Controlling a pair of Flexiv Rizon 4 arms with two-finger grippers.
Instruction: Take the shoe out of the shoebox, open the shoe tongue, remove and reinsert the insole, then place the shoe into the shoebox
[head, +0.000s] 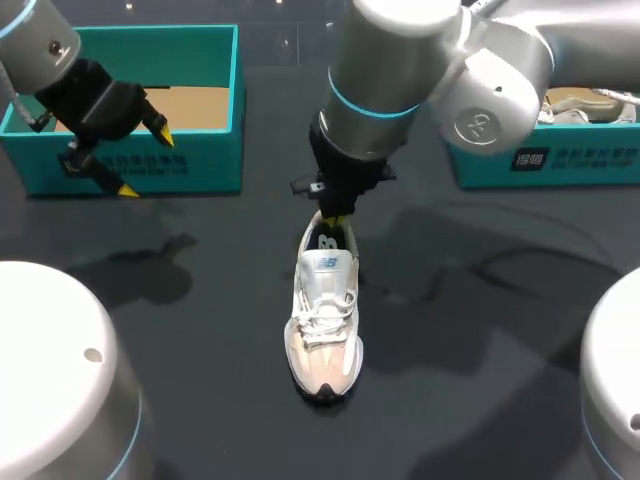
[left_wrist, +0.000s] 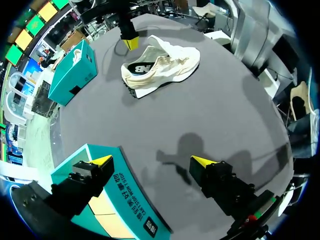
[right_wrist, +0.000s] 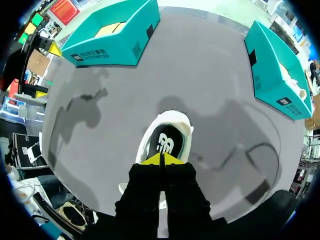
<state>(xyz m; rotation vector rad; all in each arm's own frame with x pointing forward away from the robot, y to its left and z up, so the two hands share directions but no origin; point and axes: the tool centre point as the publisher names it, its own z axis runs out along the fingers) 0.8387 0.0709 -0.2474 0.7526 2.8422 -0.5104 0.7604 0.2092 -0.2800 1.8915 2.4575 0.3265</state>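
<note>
Shoe (head: 324, 318) sits upright on the table (head: 200, 350) at frame centre, out of the box. Its long axis runs up-down in the frame, toe toward the bottom edge, heel toward the top. The dark insole (head: 330, 240) shows in the heel opening. The right gripper (head: 336, 219) is at the heel end, right above the insole; the wrist view shows its yellow tips pressed together (right_wrist: 161, 159), and I can't tell if anything is pinched between them. The shoe stretches away from that gripper toe-first. The left gripper (head: 144, 162) is in the upper left, fingers spread, holding nothing, at the front wall of the left box (head: 200, 165), well apart from the shoe. So the right arm is much the nearer. The right box (head: 560, 165) is in the upper right.
</note>
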